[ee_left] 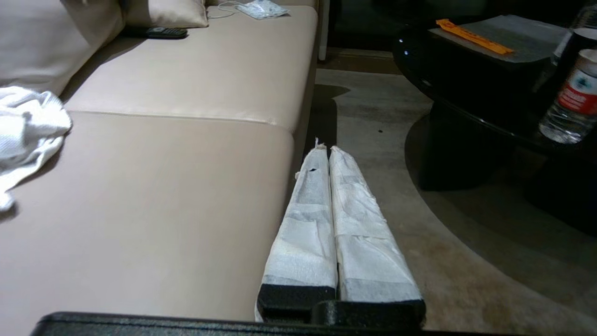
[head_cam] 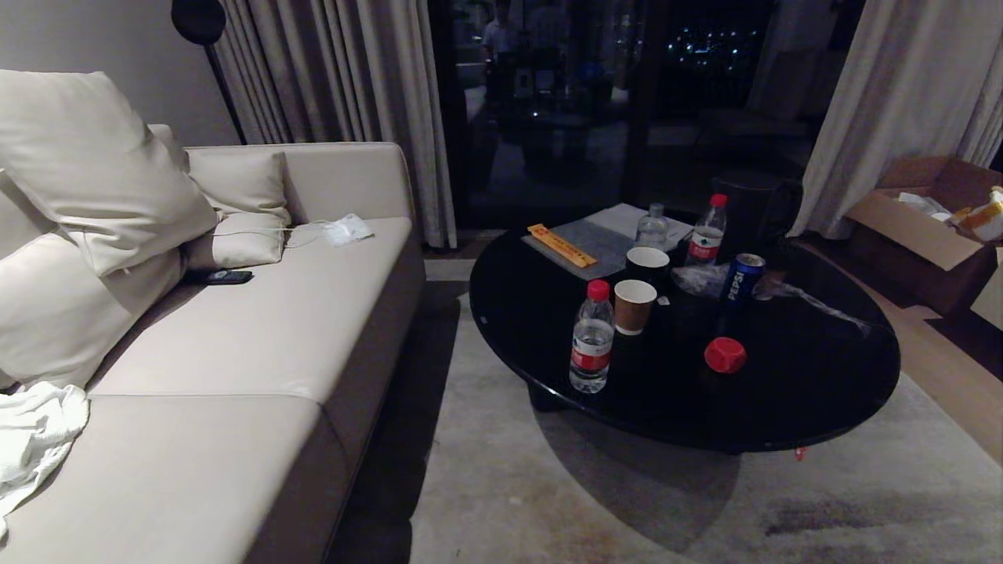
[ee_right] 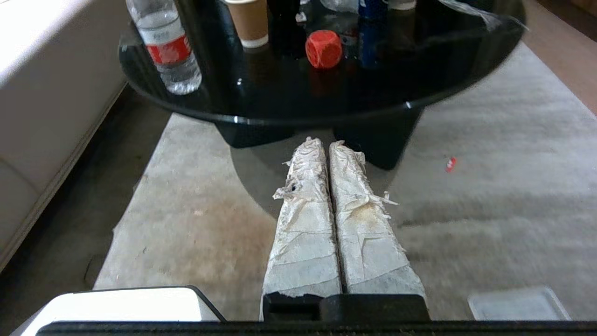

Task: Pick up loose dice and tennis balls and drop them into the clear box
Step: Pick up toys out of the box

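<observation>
A red die [head_cam: 725, 355] sits at 5 o'clock on the round black table [head_cam: 823, 392], over grey carpet [head_cam: 548, 486] beside a beige sofa [head_cam: 258, 329]. Left gripper [ee_left: 324, 149] and right gripper [ee_right: 322, 143] are held higher than the table top, fingers pressed together, empty.

A red die [head_cam: 725, 355] sits on the near right part of a round black table [head_cam: 823, 399], apart from a water bottle [head_cam: 592, 337] at its near left edge. A paper cup [head_cam: 633, 306] stands just beyond the bottle. A beige sofa [head_cam: 258, 337] fills the left.
</observation>
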Robot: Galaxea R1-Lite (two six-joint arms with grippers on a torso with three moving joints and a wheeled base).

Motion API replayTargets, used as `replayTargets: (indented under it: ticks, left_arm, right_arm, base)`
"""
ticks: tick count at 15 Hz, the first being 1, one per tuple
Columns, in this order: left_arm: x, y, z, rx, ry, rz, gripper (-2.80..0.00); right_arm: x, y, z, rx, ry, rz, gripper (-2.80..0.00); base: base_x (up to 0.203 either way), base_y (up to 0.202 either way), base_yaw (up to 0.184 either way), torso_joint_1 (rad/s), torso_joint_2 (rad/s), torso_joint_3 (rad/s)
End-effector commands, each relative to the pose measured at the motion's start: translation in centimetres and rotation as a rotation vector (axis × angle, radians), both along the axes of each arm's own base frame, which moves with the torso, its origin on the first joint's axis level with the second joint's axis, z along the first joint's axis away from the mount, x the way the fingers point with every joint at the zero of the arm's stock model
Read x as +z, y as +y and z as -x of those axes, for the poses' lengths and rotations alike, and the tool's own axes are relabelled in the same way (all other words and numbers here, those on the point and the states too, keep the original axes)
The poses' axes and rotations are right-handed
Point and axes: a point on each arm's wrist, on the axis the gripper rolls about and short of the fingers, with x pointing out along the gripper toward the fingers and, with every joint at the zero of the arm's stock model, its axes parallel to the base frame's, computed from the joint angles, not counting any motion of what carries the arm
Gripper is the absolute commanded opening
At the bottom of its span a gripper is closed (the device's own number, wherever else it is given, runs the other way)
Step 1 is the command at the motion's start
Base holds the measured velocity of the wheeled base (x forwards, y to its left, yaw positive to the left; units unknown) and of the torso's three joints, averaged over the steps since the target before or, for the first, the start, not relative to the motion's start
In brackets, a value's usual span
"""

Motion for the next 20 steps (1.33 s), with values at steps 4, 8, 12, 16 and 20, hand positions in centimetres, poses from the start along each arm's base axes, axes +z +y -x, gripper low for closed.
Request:
replayTargets:
  ticks: [4, 8, 12, 16, 20]
  left_arm:
    - [-0.03, 0.00, -0.01, 0.001, 0.000, -0.001, -2.80]
    - [-0.03, 0.00, -0.01, 0.001, -0.001, -0.002, -2.80]
    - [-0.03, 0.00, -0.01, 0.001, -0.001, -0.001, -2.80]
    - [-0.04, 0.00, -0.01, 0.001, 0.001, -0.001, -2.80]
    - [-0.04, 0.00, -0.01, 0.001, 0.001, -0.003, -2.80]
  right_arm:
    - [-0.01, 0.00, -0.01, 0.000, 0.003, -0.001, -2.80]
    - [-0.01, 0.00, -0.01, 0.000, 0.003, -0.001, -2.80]
    - [-0.01, 0.00, -0.01, 0.000, 0.003, -0.001, -2.80]
    - [-0.01, 0.00, -0.01, 0.000, 0.003, -0.001, -2.80]
    - [-0.01, 0.00, -0.01, 0.000, 0.003, -0.001, -2.80]
  base:
    - [0.182, 0.000, -0.001, 0.003, 0.00, 0.003]
    - [0.184, 0.000, -0.001, 0.003, 0.00, 0.000]
    - [0.184, 0.000, -0.001, 0.002, 0.00, 0.004]
    - [0.182, 0.000, -0.001, 0.004, 0.00, 0.002]
    - [0.180, 0.000, -0.002, 0.001, 0.00, 0.003]
